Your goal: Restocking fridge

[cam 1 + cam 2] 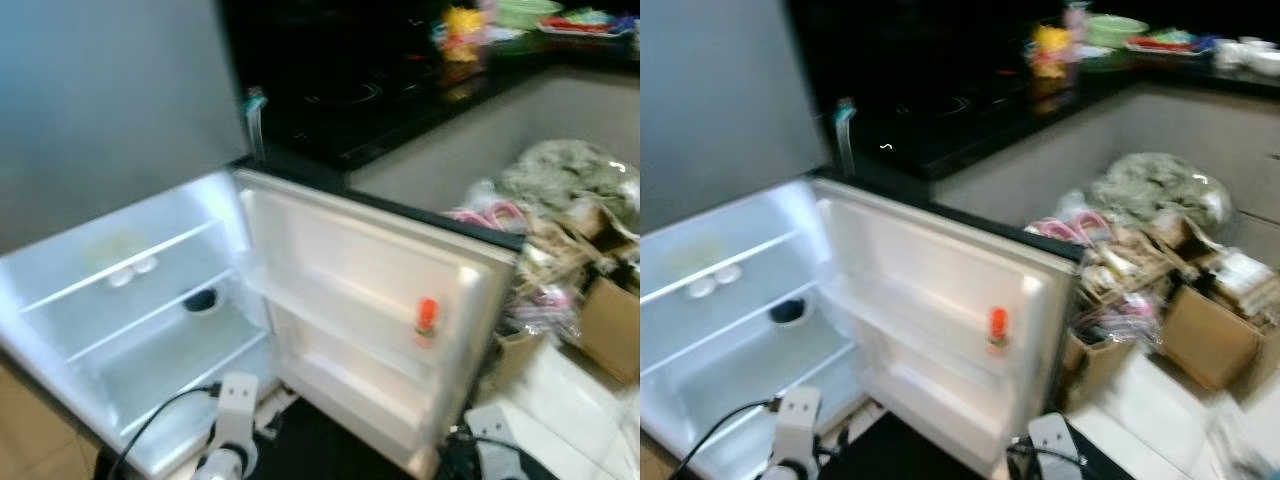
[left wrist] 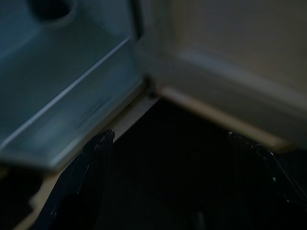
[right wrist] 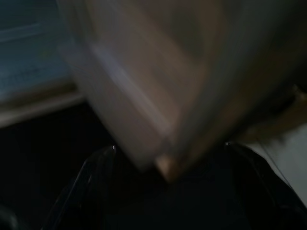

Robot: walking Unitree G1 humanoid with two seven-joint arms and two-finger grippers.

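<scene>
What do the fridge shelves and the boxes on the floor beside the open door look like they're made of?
The fridge shelves look like clear glass or plastic with pale edge trim: the lit interior shows through them. The boxes look like plain brown cardboard, matte, with open flaps. Blur leaves finer detail unclear.

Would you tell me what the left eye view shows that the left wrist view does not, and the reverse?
Left eye view: an orange bottle on the door shelf, two white items higher inside the fridge, and boxes beside it. Left wrist view: the left gripper, fingers spread, above dark floor. Both: the fridge's bottom shelf and the open door.
</scene>
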